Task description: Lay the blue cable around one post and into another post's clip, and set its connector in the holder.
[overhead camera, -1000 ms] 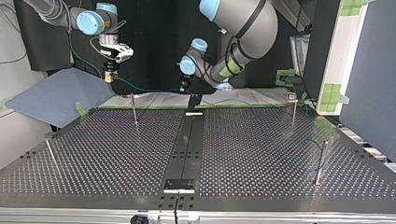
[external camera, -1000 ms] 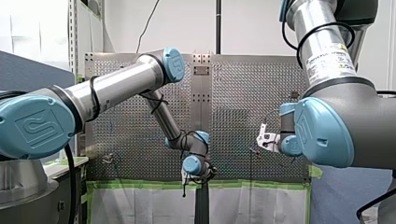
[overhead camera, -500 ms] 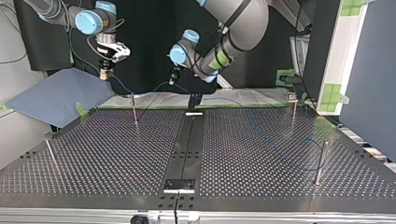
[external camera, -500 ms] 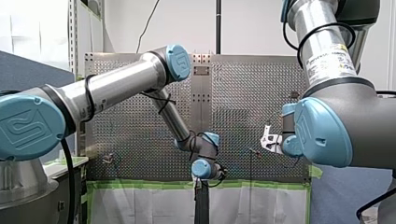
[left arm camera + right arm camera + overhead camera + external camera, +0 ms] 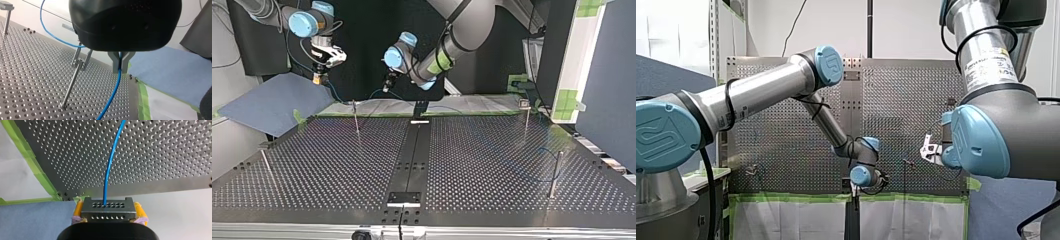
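Pinching the blue cable (image 5: 113, 90) between its 2 metal fingers (image 5: 114, 62), my left gripper (image 5: 121, 65) is closed down to the cable's own width, and the line drops from them toward the perforated table (image 5: 30, 75). The clip post (image 5: 72, 83) stands just beside this gripper; this stretch of cable passes near the post, apart from it. Another stretch curves behind the post's forked clip (image 5: 81, 56), and I cannot tell whether it touches the fork. Beyond the clip post, past the green tape (image 5: 143, 100), lies a blue cloth (image 5: 170, 72).

My right gripper (image 5: 108, 206) has its 2 yellow pads (image 5: 139, 210) clamped on the sides of the metal connector (image 5: 108, 212), a block with rows of holes; the cable leaves its face and runs out over the table. In the top view this gripper hangs above the clip post and toward the view's left of it, while my left gripper hangs above the post on the other side, and the cable sags from each toward the post's top.
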{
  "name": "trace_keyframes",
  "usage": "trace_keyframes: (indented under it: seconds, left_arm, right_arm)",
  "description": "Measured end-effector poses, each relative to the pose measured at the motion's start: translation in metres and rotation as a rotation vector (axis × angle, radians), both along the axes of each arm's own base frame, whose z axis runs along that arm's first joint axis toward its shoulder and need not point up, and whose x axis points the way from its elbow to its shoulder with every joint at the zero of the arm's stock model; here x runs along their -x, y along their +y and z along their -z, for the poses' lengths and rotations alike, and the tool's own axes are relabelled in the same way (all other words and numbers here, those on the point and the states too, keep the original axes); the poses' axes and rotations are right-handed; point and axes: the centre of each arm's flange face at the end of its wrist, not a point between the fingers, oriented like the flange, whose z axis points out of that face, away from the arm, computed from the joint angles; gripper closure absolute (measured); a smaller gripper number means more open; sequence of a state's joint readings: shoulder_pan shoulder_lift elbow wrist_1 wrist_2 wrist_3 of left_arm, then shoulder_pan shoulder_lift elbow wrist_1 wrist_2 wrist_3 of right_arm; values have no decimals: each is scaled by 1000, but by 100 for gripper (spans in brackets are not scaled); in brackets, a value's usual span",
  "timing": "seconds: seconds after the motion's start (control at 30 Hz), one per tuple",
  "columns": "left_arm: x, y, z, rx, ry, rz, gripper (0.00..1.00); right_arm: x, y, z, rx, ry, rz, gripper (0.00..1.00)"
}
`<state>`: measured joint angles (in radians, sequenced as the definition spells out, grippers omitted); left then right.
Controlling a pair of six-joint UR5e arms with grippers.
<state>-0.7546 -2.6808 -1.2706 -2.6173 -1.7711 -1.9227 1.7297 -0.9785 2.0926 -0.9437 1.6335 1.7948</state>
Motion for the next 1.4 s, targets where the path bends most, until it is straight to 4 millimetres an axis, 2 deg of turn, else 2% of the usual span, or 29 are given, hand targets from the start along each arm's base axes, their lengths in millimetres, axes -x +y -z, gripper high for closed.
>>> trace_keyframes:
  seconds: [0.13, 0.5, 0.87, 1.4]
  left_arm:
    - [1, -5, -3, 2, 2, 2, 100]
    - [1, -5, -4, 2, 6, -2, 100]
    - [-3, 0, -3, -3, 11, -17, 100]
    - [-7, 9, 0, -10, 19, -47, 100]
  right_arm:
    - [3, -1, 1, -1, -2, 8, 100]
    - [33, -13, 14, -3, -30, 78, 100]
    - [51, -28, 11, 36, -49, 111, 100]
    - [67, -53, 2, 73, -63, 106, 100]
